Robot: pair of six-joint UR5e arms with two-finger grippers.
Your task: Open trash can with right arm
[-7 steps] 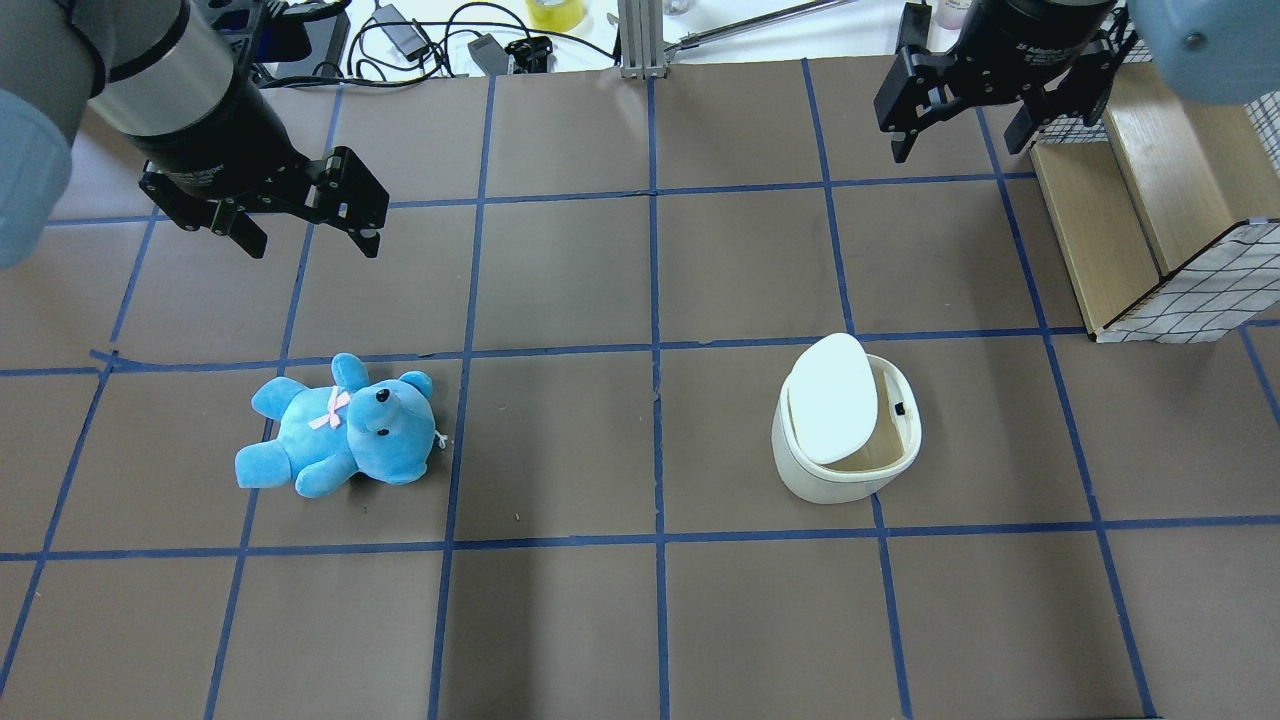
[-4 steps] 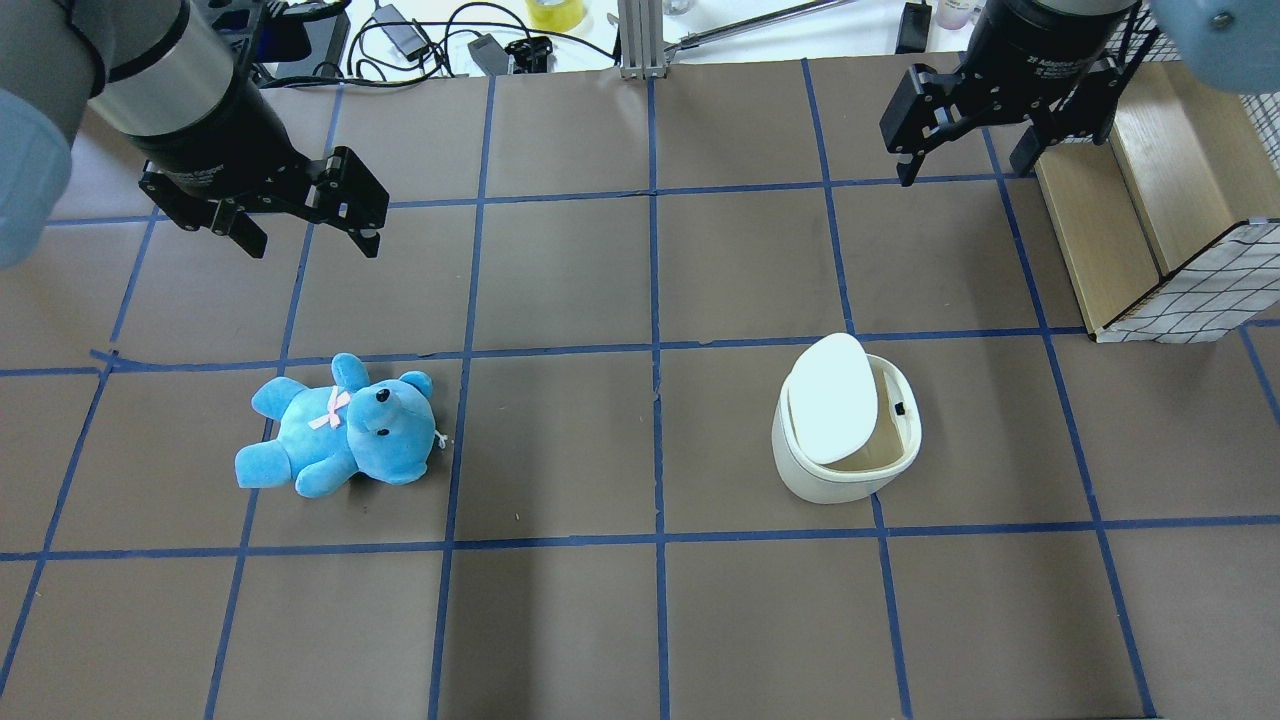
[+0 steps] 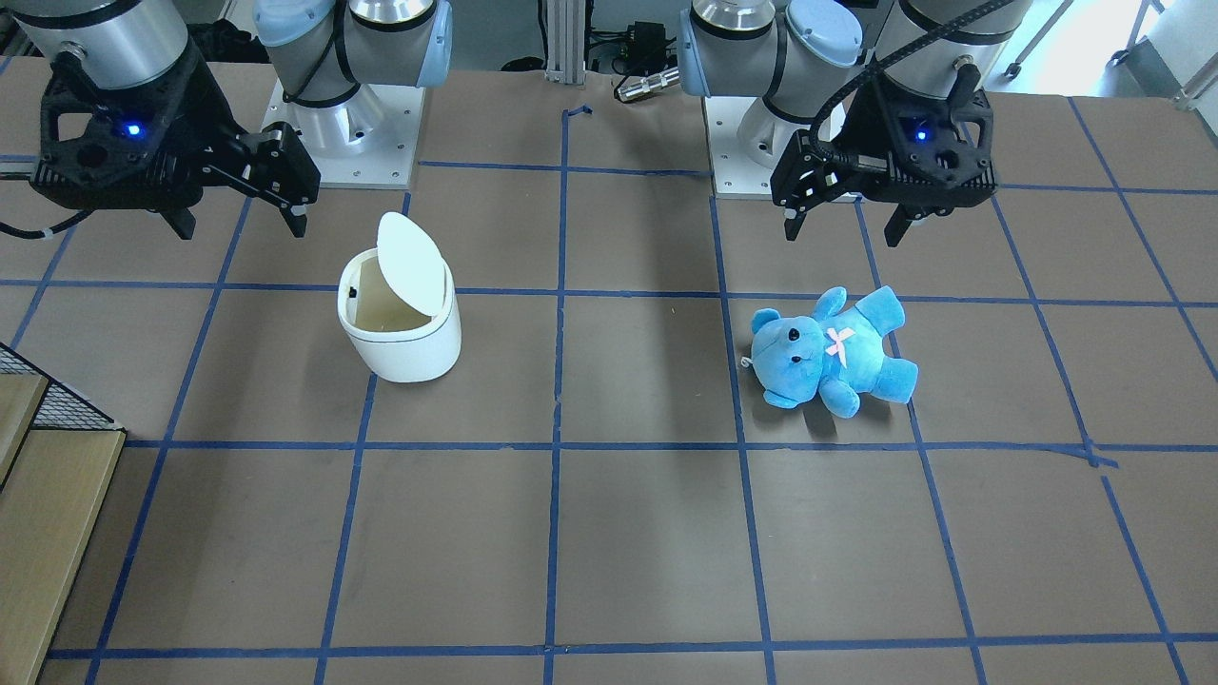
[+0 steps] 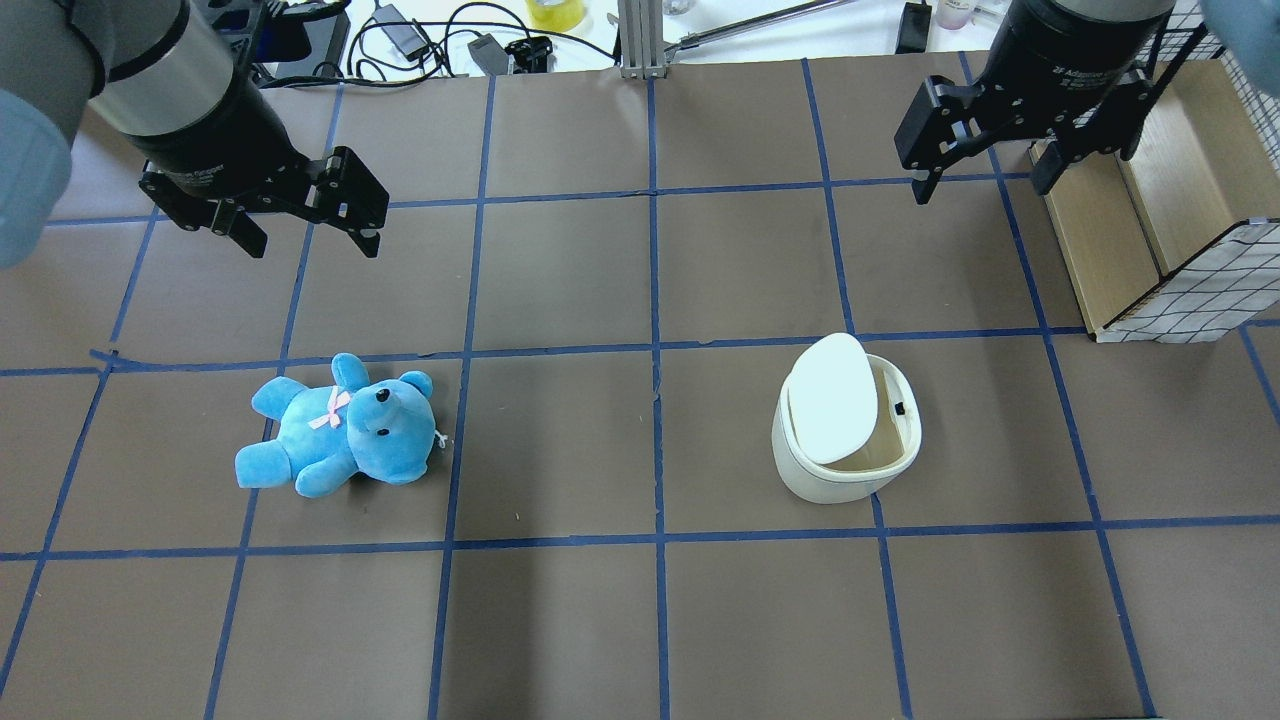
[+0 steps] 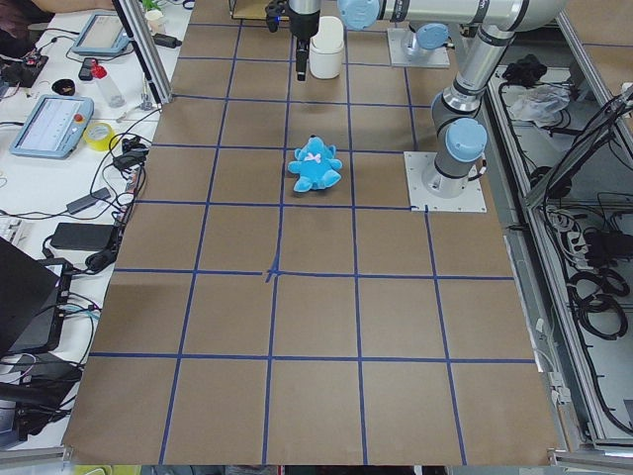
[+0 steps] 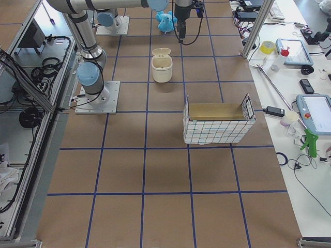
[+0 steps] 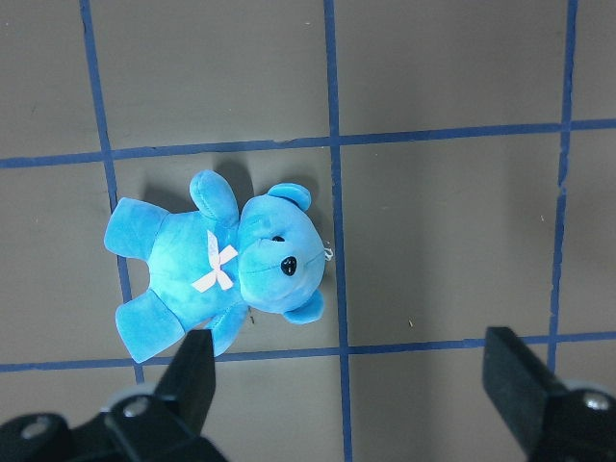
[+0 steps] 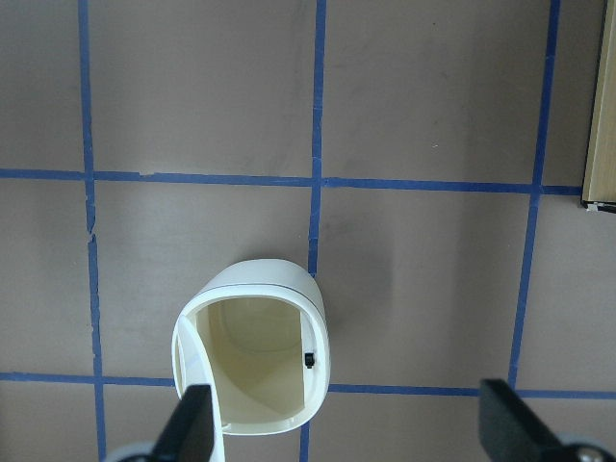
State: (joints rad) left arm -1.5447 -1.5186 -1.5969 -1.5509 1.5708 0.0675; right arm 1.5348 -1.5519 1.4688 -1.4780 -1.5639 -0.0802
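Observation:
The white trash can (image 4: 838, 478) stands right of centre on the brown table. Its lid (image 4: 833, 398) is tilted up and the beige inside shows. It also shows in the front view (image 3: 407, 347) and in the right wrist view (image 8: 252, 294), seen from above. My right gripper (image 4: 980, 190) is open and empty, high above the table beyond the can, apart from it; it also shows in the front view (image 3: 243, 228). My left gripper (image 4: 312, 245) is open and empty above a blue teddy (image 4: 345, 428).
A wire-mesh basket with wooden boards (image 4: 1150, 230) stands on the table's right part, close under the right arm. Cables and tools (image 4: 430, 40) lie beyond the far edge. Blue tape lines grid the table. The teddy lies left of centre (image 3: 828, 352).
My right gripper has moved to the right, towards the basket, staying open. The trash can's lid stays raised. The left arm and teddy have not moved.

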